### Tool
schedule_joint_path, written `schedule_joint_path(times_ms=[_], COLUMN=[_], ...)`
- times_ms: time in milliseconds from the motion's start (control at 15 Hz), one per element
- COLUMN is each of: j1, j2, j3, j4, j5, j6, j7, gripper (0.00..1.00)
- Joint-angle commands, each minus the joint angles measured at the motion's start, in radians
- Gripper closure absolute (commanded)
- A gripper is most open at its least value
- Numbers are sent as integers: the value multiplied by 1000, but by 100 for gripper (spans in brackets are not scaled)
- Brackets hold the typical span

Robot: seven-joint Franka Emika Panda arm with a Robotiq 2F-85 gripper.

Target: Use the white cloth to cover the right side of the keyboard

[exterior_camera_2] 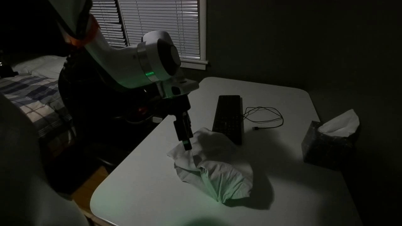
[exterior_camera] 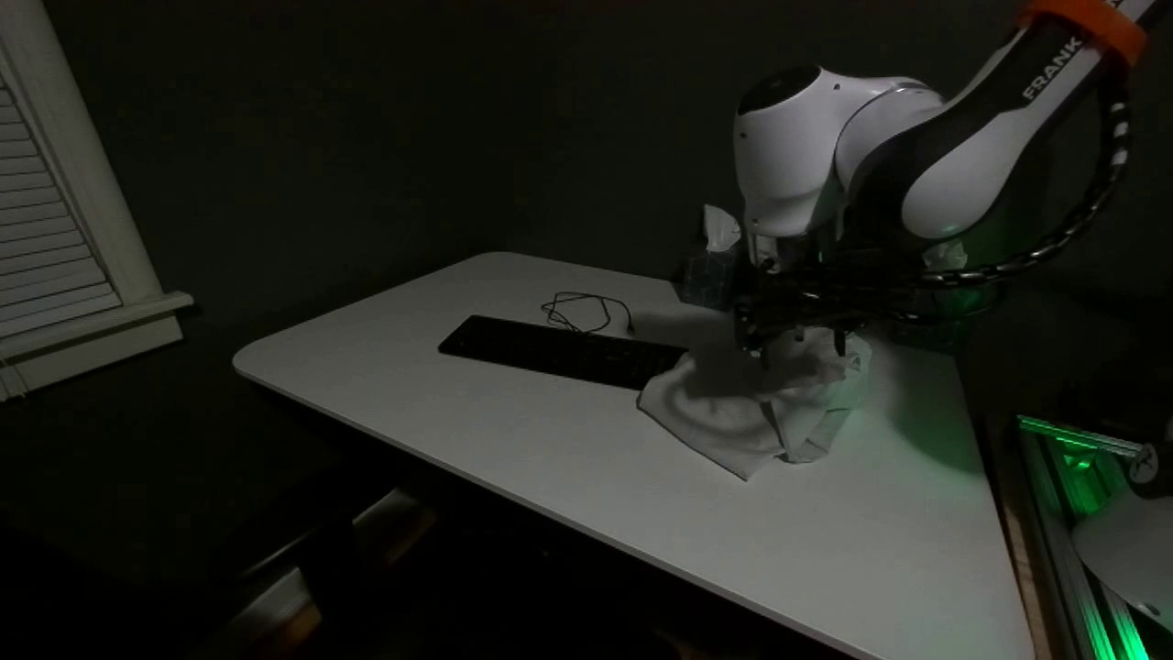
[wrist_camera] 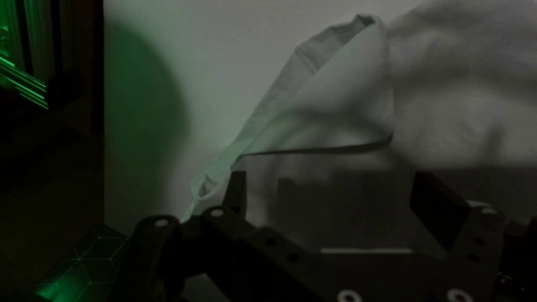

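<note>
The white cloth [exterior_camera: 710, 412] lies crumpled and partly folded on the white table; it also shows in an exterior view [exterior_camera_2: 216, 157] and in the wrist view [wrist_camera: 335, 121]. The black keyboard [exterior_camera: 550, 353] lies flat beyond it, also seen in an exterior view [exterior_camera_2: 228, 114]. The cloth hides part of the keyboard's end closest to the robot; most of the keyboard is bare. It is out of the wrist view. My gripper [wrist_camera: 329, 184] is open above the cloth, with its fingers wide apart and nothing between them. It also shows in both exterior views [exterior_camera: 800, 350] [exterior_camera_2: 187, 146].
A thin black cable [exterior_camera: 605, 321] lies beside the keyboard. A dark tissue box [exterior_camera_2: 326, 147] stands at the table's wall-side edge. Another dark patterned box [wrist_camera: 90, 264] is near the gripper in the wrist view. The table [exterior_camera: 513, 440] has an open front edge.
</note>
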Motion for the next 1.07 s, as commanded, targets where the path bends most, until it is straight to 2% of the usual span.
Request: schedule_joint_path(times_ms=[0,333,800,867,1000], j1=[166,294,389,400,418], j2=[54,147,257,270,295], j3=[-152,-243,-358,-374,-397], j4=[21,67,123,129,145], j5=[0,-22,-105,-133,-158], j6=[-21,-30,-6,6,3], j7=[33,117,266,290,315], gripper=[0,0,0,9,20])
